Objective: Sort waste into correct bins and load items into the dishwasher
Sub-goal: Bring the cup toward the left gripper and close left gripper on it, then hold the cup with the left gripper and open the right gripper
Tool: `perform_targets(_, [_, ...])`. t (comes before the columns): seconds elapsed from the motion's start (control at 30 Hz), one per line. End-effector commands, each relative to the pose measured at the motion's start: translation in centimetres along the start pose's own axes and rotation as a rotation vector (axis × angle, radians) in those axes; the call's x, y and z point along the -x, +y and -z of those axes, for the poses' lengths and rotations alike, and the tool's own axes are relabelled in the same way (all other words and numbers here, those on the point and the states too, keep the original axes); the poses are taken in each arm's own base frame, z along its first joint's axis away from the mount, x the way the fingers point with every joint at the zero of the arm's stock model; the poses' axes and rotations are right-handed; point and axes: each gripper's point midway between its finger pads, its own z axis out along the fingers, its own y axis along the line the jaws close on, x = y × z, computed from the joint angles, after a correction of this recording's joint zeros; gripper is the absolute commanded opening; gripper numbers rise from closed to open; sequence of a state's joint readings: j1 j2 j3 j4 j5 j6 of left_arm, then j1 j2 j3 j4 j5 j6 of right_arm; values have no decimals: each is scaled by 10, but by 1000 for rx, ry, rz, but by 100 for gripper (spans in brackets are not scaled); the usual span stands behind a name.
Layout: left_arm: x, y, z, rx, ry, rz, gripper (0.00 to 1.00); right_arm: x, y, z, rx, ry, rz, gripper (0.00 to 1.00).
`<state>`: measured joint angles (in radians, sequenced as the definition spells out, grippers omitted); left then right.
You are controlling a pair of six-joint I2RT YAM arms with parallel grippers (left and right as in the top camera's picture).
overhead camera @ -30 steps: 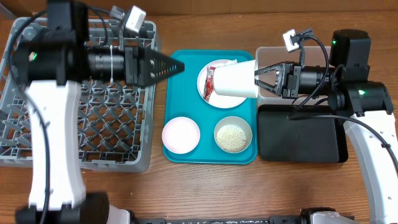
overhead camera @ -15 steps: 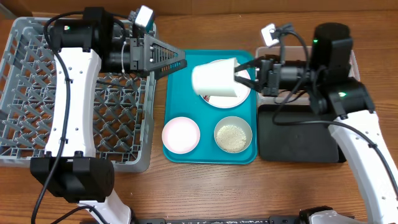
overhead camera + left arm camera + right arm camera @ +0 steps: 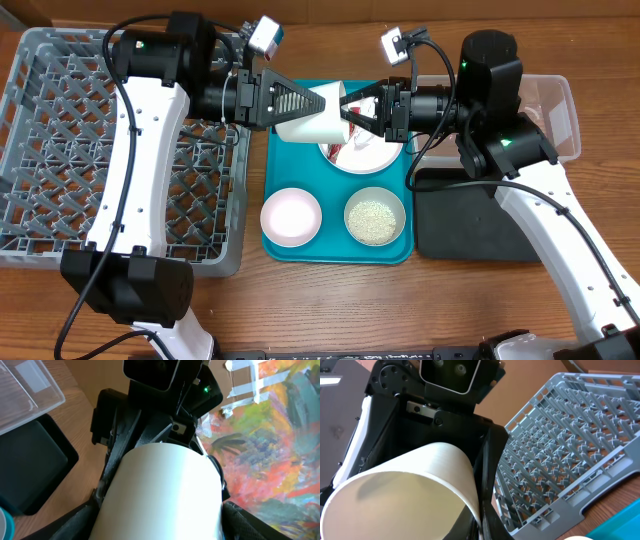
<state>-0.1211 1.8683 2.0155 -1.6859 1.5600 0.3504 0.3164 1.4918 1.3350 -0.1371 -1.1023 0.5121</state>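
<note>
A white cup (image 3: 310, 118) hangs on its side above the teal tray (image 3: 335, 248), between both grippers. My right gripper (image 3: 355, 108) is shut on the cup's rim (image 3: 405, 490), one finger along the outside (image 3: 482, 505). My left gripper (image 3: 318, 100) is open, with a finger on each side of the cup's body (image 3: 165, 495). Below lie the white plate (image 3: 375, 158) with the red-and-white wrapper (image 3: 340, 152), a pinkish bowl (image 3: 290, 215) and a grey-green bowl holding rice (image 3: 375, 218). The grey dish rack (image 3: 100, 150) is at the left.
A clear tub (image 3: 548, 110) stands at the far right, and a black tray (image 3: 480, 225) lies in front of it. The rack also shows in the right wrist view (image 3: 570, 435). Both arms cross over the teal tray's far half.
My right gripper has carried the cup leftward over the tray. My left gripper has moved right, and its fingers now flank the cup.
</note>
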Motion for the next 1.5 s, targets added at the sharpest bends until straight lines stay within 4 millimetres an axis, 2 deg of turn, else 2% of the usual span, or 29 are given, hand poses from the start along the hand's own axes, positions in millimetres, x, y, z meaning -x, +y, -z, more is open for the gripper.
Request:
perform_targets(0.0, [-4, -9, -8, -26, 15, -11, 78, 9, -1, 2, -21, -30, 11, 4])
perform_targets(0.13, [-3, -10, -7, -27, 14, 4, 81, 17, -10, 18, -44, -60, -17, 4])
perform_targets(0.17, [-3, -10, -7, -28, 14, 4, 81, 18, -8, 21, -25, -55, -7, 4])
perform_targets(0.53, [-3, -10, -7, -29, 13, 14, 81, 20, -3, 31, 13, -47, 11, 4])
perform_targets(1.1, [0, -9, -1, -22, -3, 11, 78, 4, 10, 28, 95, 30, -21, 4])
perform_targets(1.37, [-1, -9, -3, -25, 2, 26, 80, 12, -1, 26, 29, -16, -21, 4])
perform_targets(1.47, [-2, -9, -5, -26, 6, 26, 85, 13, -2, 26, 23, -20, -21, 4])
